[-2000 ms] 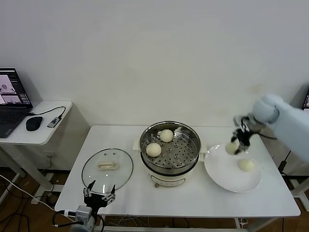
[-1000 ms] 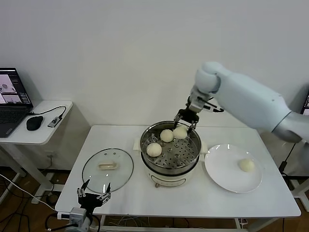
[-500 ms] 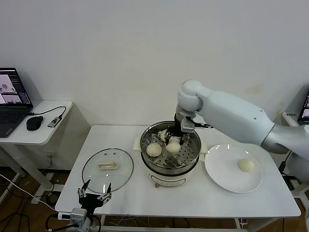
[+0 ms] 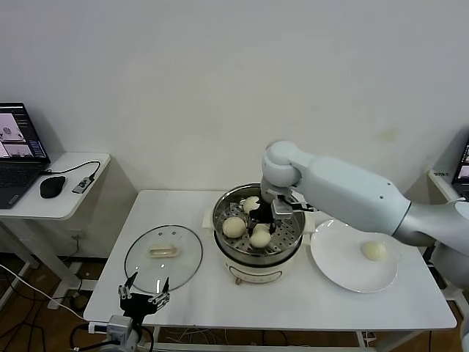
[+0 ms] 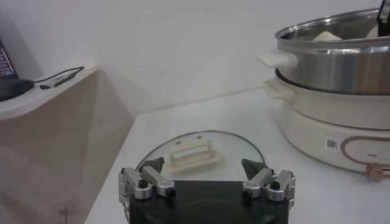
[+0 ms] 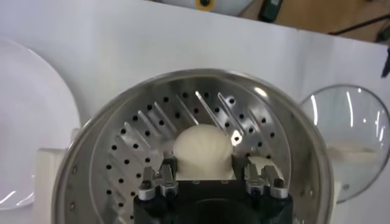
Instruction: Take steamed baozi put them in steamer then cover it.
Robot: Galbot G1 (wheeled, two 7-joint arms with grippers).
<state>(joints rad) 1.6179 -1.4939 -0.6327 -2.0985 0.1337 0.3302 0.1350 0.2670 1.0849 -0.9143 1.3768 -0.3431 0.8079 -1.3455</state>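
The steamer (image 4: 292, 233) stands mid-table with three baozi on its perforated tray. My right gripper (image 4: 262, 224) reaches down into it, shut on the front baozi (image 4: 261, 235); in the right wrist view its fingers (image 6: 169, 165) press both sides of that bun (image 6: 202, 149), which is low over the tray (image 6: 131, 146). Another baozi (image 4: 233, 226) lies to the left, and one (image 4: 251, 202) at the back is partly hidden by the gripper. A last baozi (image 4: 374, 250) rests on the white plate (image 4: 344, 268). The glass cover (image 4: 163, 253) lies flat on the table at the left. My left gripper (image 4: 144, 296) waits open just before the cover (image 5: 195, 152).
A side table at far left carries a laptop (image 4: 16, 150) and a mouse (image 4: 51, 186). The steamer's cream base (image 5: 323, 125) stands to the right of the cover in the left wrist view. The right arm (image 4: 352, 194) stretches over the plate's back edge.
My right gripper has carried the baozi from over the white plate across to the steamer, onto the front of the tray. The left arm has stayed put.
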